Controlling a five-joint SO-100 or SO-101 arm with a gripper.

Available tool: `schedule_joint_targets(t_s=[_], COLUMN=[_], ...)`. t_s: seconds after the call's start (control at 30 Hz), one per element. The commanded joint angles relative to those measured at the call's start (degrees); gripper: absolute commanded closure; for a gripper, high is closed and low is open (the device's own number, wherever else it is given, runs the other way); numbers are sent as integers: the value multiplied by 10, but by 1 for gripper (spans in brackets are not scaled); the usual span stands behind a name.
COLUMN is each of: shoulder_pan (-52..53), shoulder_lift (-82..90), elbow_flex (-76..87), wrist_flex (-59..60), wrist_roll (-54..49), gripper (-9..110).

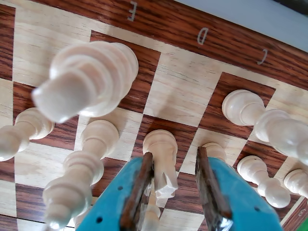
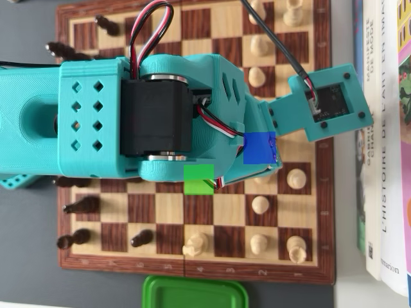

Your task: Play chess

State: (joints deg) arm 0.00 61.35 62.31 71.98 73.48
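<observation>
In the wrist view my gripper (image 1: pixel 174 155) is open, its two teal fingers (image 1: pixel 115 202) reaching down over the wooden chessboard (image 1: pixel 178 91). A white piece with a notched top (image 1: pixel 161 149) stands between the jaws, close against the left one, with a clear gap to the right one. Other white pieces stand around it: a large blurred one (image 1: pixel 86 79) at upper left and pawns (image 1: pixel 98 137) (image 1: pixel 243 107) on either side. In the overhead view the teal arm (image 2: pixel 160 115) covers the board's middle and hides the gripper.
In the overhead view, white pieces (image 2: pixel 260 205) stand on the board's right side and dark pieces (image 2: pixel 80 205) on its left. A green lid (image 2: pixel 192 292) lies below the board (image 2: pixel 199 208). Books (image 2: pixel 385 160) line the right edge. The wrist camera mount (image 2: pixel 327 102) juts out to the right.
</observation>
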Motion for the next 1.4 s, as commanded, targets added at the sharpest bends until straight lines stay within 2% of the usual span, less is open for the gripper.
schedule_joint_targets(t_s=[0.0, 0.27, 1.37], shoulder_pan=[7, 7, 7], shoulder_lift=[4, 5, 54], elbow_flex=[-12, -12, -11], wrist_flex=[4, 4, 4], wrist_roll=[-3, -3, -3], gripper=[87, 97, 98])
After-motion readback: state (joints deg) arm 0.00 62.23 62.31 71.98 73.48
